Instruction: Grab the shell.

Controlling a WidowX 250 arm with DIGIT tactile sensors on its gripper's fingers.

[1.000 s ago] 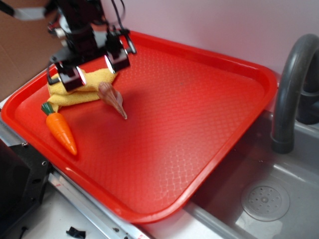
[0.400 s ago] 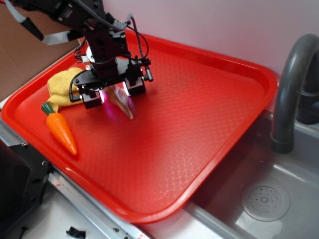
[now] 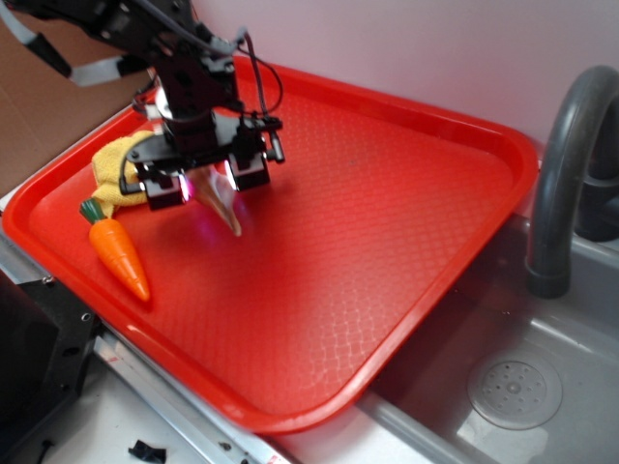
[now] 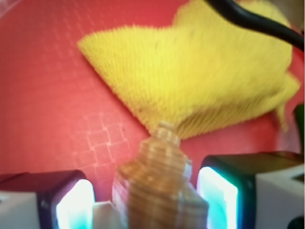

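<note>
Where the arm comes in from the upper left of the exterior view, the claw (image 3: 198, 182) hangs low over the left part of the red tray (image 3: 406, 145), fingers pointing down. Shell (image 3: 221, 203) sits between the two fingers (image 3: 248, 170); only its lower taper and thin point show below them, bulb hidden behind the claw body. Point angles down toward the tray floor; whether the tip touches the tray or is lifted off cannot be told.

Wrist view: shell (image 4: 157, 186) fills the lower centre, ribbed tan spiral, blurred, bottom cut off by the frame edge. Lit finger pads (image 4: 76, 205) stand either side. Right pad sits right against the shell; a strip of red tray shows between the left pad and the shell. Fingers partly closed around the shell, contact on both sides not confirmed, so a firm clamp cannot be told.

Yellow cloth (image 4: 200, 81) lies just beyond the shell, crumpled; a black cable (image 4: 252, 21) crosses its upper corner. In the exterior view the cloth (image 3: 111, 164) is half hidden by the claw. Orange toy carrot (image 3: 121, 253) lies near the tray's left rim, apart from the claw. Grey tap (image 3: 566, 164) and sink (image 3: 522, 387) at right, partly cut off
</note>
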